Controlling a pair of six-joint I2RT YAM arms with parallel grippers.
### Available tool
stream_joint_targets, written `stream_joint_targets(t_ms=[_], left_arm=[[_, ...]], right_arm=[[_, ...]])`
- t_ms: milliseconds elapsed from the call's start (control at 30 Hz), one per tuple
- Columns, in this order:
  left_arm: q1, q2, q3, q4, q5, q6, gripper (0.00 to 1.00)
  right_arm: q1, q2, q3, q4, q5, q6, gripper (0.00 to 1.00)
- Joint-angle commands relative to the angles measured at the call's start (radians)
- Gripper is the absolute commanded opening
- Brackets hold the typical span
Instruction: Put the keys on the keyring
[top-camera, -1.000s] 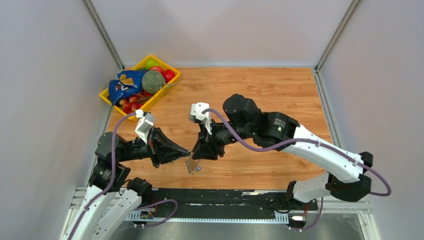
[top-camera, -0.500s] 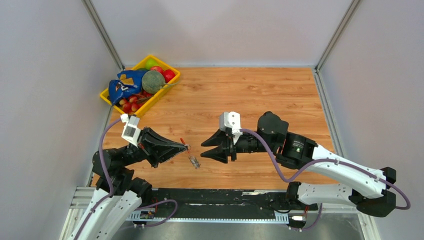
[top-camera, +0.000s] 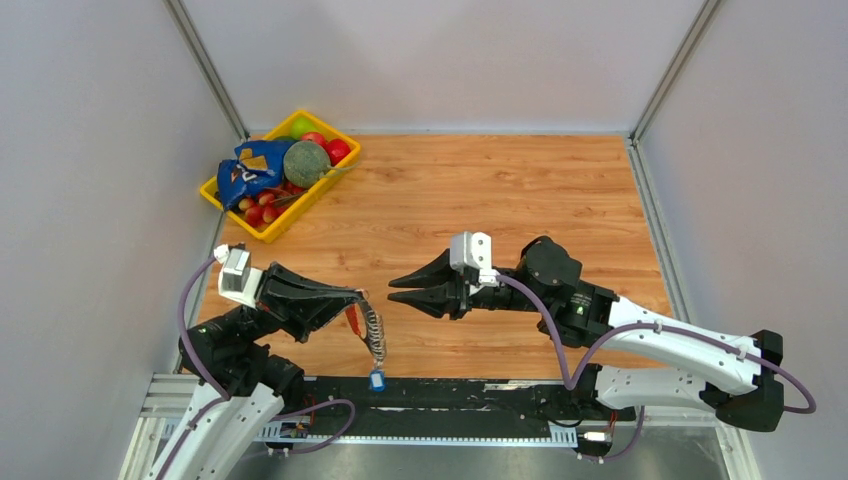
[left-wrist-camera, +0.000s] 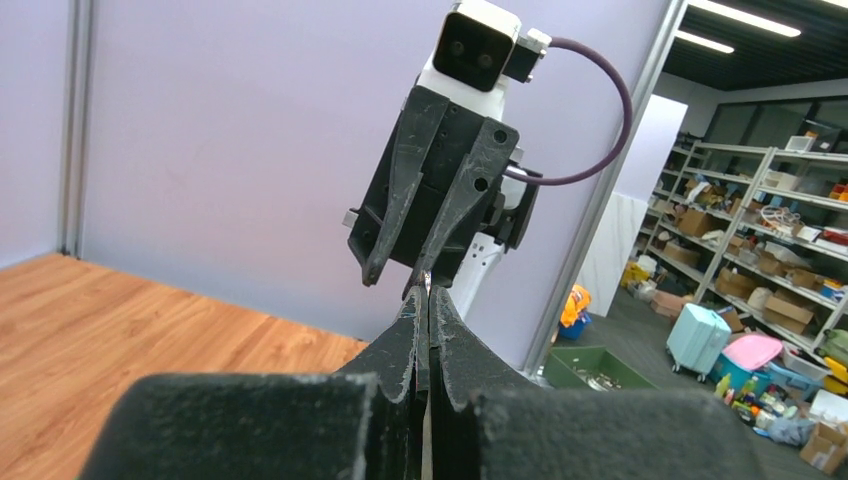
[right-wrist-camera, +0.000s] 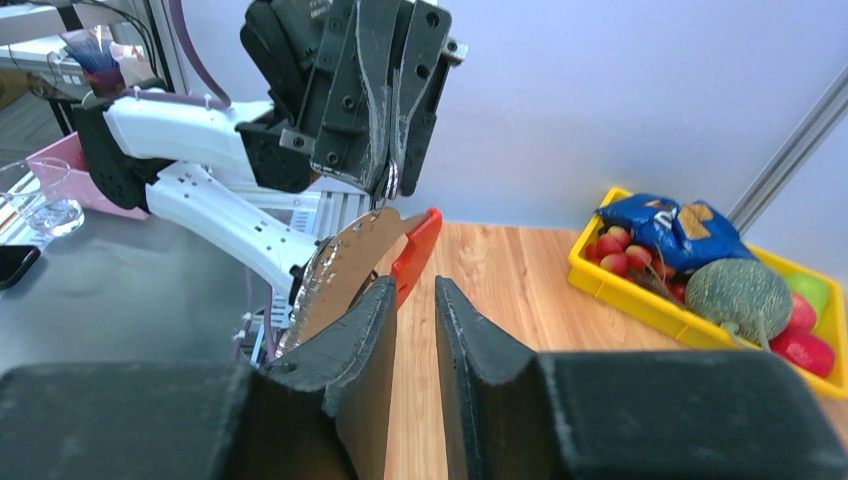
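This is a robot test cell in a lab that opens onto a storeroom. A wood-look counter (top-camera: 560, 180) is boxed in by plain pale panels (top-camera: 90, 150) on metal posts (top-camera: 205, 65). Robot arms (top-camera: 660, 335) are bolted to a rail (top-camera: 450, 392) at its near edge. Past the panels stand long shelves (left-wrist-camera: 790, 215) of boxes under ceiling strip lights (left-wrist-camera: 745, 18), with a suitcase (left-wrist-camera: 697, 338) and a green crate (left-wrist-camera: 590, 365) on the floor.

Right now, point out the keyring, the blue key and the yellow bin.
keyring (top-camera: 375, 336): top view, on its silver coil.
blue key (top-camera: 377, 380): top view, on its blue cap.
yellow bin (top-camera: 312, 196): top view, on its near right wall.
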Motion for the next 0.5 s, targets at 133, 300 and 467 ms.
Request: stream_joint_targets(t_ms=[133,300,467], left_arm=[[-0.001,-0.012,0.003,0.119,-0.011,-0.017,0.00],[-0.001,-0.021,-0.017,0.148,-0.032,-0.022,0.00],[0.000,-0.050,-0.051,0.209,-0.082,-0.017,0.00]], right_arm=[[0.008,-0.012,0.015,0.120,-0.050,-0.015,0.25],[0.017,0.022,0.041,0.131,-0.070,-0.001,0.24],[0.033,0.058,0.073,0.140,-0.079,-0.007,0.23]])
